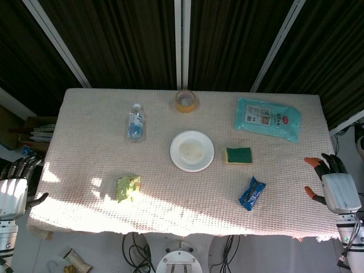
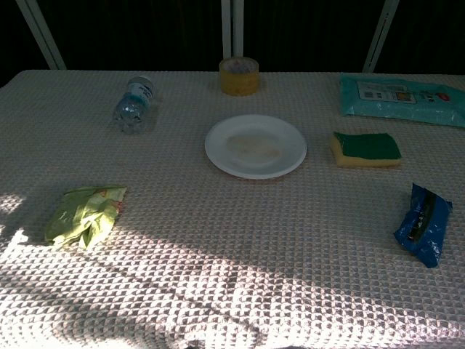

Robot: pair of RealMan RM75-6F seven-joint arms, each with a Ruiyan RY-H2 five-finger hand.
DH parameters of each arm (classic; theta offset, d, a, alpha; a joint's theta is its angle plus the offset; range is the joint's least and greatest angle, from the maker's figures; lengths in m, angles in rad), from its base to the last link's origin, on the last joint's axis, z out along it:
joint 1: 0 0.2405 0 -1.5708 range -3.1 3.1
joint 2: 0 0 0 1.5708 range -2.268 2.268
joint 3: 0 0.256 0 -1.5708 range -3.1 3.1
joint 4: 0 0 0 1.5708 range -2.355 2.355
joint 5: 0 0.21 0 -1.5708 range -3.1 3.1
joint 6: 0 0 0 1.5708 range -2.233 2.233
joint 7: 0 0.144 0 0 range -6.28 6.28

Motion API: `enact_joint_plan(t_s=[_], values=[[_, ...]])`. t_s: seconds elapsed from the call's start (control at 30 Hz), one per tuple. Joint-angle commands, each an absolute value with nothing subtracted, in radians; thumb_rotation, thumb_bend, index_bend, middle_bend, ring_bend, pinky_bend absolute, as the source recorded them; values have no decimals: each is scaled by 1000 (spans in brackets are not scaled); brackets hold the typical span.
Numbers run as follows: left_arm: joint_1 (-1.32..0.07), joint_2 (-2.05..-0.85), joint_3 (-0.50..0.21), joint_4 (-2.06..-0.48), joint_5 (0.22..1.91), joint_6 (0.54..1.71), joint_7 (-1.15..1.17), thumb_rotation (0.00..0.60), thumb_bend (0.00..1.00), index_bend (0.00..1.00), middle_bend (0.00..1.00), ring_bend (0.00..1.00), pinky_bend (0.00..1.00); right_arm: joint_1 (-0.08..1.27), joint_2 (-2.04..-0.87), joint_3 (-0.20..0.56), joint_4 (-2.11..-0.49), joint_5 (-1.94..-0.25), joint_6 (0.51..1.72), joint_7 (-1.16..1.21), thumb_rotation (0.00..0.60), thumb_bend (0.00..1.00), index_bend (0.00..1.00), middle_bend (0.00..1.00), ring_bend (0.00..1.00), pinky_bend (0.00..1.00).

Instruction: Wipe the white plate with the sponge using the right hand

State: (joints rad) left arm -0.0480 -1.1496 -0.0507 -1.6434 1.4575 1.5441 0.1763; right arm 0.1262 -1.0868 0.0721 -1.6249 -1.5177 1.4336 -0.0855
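Observation:
The white plate (image 1: pixel 192 151) (image 2: pixel 255 145) sits at the table's middle, with a faint smear on its inside. Just to its right lies the sponge (image 1: pixel 239 154) (image 2: pixel 365 148), green on top and yellow below, flat on the cloth. My right hand (image 1: pixel 333 185) hangs off the table's right edge, well away from the sponge, its fingers apart and holding nothing. My left hand (image 1: pixel 16 183) is off the left edge, fingers loosely apart and empty. Neither hand shows in the chest view.
A water bottle (image 1: pixel 135 122) lies at the back left, a tape roll (image 1: pixel 186 101) behind the plate, a teal wipes pack (image 1: pixel 267 119) at the back right. A blue wrapper (image 1: pixel 252 193) lies in front of the sponge and a green packet (image 1: pixel 128 188) at the front left.

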Motion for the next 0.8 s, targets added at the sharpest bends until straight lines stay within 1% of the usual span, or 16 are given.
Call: enact_joint_plan(t_s=[0.03,0.1,0.17,0.2,0.27,0.4,0.53,0.6,0.7,0.8], values=[[-52,-1152,-53,-1639,1453,1534,171,600,7,170,120,106,163,136,-1094,72,-1623,-1512,1417,-88,600,91,227,240,106,119],[-54,-1152,-54,-1637,1452,1530,168,600,7,170,120,106,163,145,-1098,73,-1622,-1509,1402,-87,600,90,233,240,106,119],[-56,-1153,-54,-1635,1454,1529,167,600,7,171,119,105,163,165,-1102,76,-1620,-1510,1375,-88,600,97,271,244,106,122],[-56,-1154,-55,-1634,1455,1530,165,600,7,171,119,106,163,186,-1103,81,-1619,-1508,1346,-87,600,103,296,246,106,125],[-54,-1155,-56,-1633,1458,1535,161,600,6,171,119,106,163,221,-1107,93,-1616,-1499,1297,-90,600,108,313,249,106,128],[-47,-1158,-55,-1630,1462,1549,159,600,6,171,119,106,163,317,-1134,131,-1585,-1463,1171,-81,600,108,314,248,106,128],[-34,-1161,-49,-1630,1465,1564,157,600,6,171,119,106,163,424,-1195,158,-1520,-1414,1024,-87,600,107,315,244,102,125],[-27,-1163,-47,-1629,1462,1569,153,600,6,171,119,106,163,469,-1233,162,-1481,-1394,961,-95,600,106,316,238,83,104],[-19,-1167,-45,-1625,1457,1574,148,600,6,171,120,106,163,518,-1294,160,-1417,-1369,896,-112,600,107,316,227,59,73],[-14,-1170,-44,-1620,1453,1575,142,600,6,171,119,106,163,545,-1347,157,-1367,-1358,868,-113,600,106,320,221,53,59]])
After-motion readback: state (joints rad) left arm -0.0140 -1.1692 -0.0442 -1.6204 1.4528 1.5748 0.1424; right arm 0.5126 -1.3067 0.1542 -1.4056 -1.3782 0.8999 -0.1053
